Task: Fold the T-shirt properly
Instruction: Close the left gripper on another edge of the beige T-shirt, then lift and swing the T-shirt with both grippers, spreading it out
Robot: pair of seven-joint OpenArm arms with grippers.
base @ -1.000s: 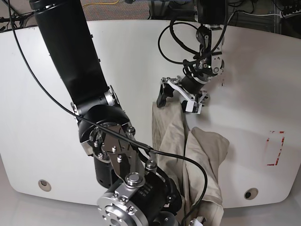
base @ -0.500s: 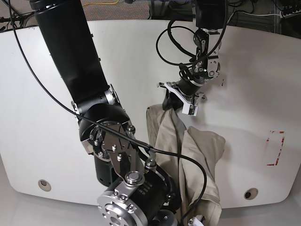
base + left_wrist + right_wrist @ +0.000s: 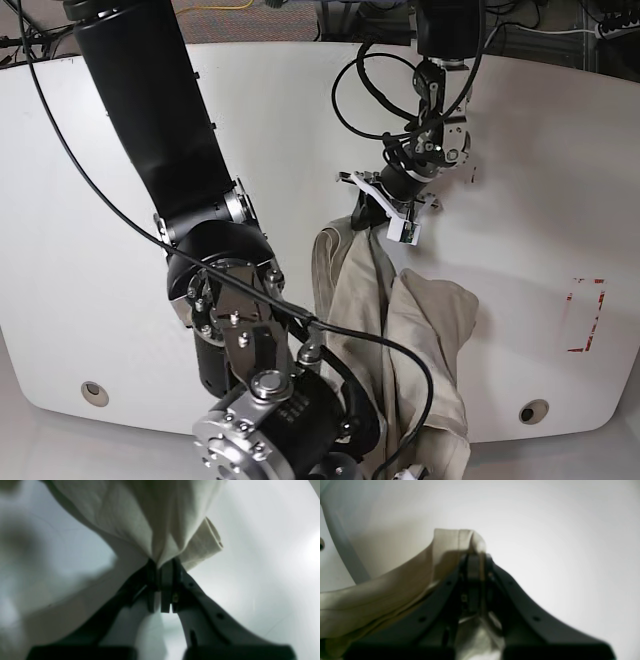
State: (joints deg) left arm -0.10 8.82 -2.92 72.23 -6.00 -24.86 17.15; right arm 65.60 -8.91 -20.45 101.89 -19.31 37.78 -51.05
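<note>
2 grippers, left gripper (image 3: pixel 160 567) and right gripper (image 3: pixel 476 560), each pinch the soft, limp T-shirt (image 3: pixel 385 300), best held at hems or corners.

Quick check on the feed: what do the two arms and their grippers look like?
Both arms are black. The right arm is a thick matte tube ending in bare-metal joints, with a black cable alongside. The left gripper shows white trim and looping black cables. Wrist views show dark, curved fingers.

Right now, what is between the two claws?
The T-shirt stretches between them: the left claw pinches one end, the right claw the other. Both wrist views show the pinches.
</note>
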